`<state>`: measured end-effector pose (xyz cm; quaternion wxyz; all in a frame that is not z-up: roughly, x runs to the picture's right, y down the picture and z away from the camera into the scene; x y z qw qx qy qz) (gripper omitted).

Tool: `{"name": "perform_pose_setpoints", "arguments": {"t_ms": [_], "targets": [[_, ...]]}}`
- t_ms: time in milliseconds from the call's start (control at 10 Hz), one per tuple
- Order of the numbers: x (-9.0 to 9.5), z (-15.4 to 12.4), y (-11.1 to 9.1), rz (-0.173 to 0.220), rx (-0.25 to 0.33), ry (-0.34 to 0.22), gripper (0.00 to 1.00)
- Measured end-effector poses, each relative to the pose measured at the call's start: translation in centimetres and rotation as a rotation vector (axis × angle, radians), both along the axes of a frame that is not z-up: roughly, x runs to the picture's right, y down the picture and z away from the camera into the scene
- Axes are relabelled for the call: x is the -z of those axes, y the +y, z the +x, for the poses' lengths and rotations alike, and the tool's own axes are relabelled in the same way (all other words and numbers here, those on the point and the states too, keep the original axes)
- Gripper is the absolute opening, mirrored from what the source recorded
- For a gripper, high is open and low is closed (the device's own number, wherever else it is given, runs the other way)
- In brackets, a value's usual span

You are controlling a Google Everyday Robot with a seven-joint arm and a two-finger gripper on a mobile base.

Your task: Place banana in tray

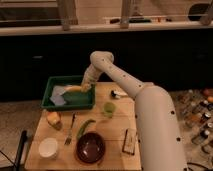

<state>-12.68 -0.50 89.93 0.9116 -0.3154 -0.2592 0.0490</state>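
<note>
The dark green tray (50,95) stands at the back left of the wooden table. The pale-yellow banana (75,89) is at the tray's right part, next to a pale sheet inside the tray. My gripper (88,85) is at the banana's right end, over the tray's right side, reaching in from the white arm on the right. The banana appears to be in its grasp.
On the table are a yellow-orange fruit (53,118), a fork (71,130), a long green vegetable (85,128), a green cup (109,108), a dark red bowl (90,147), a white cup (48,148), a dark bar (129,141) and a small utensil (119,93).
</note>
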Motion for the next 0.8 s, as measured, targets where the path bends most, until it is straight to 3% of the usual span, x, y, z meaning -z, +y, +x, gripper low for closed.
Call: {"name": "perform_pose_setpoints", "arguments": {"t_ms": [400,800], "targets": [[-0.19,-0.15,-0.03,-0.008,-0.005,-0.006,0.76],[-0.22,-0.19,0.01,-0.011,-0.006,-0.009,0.80]]}}
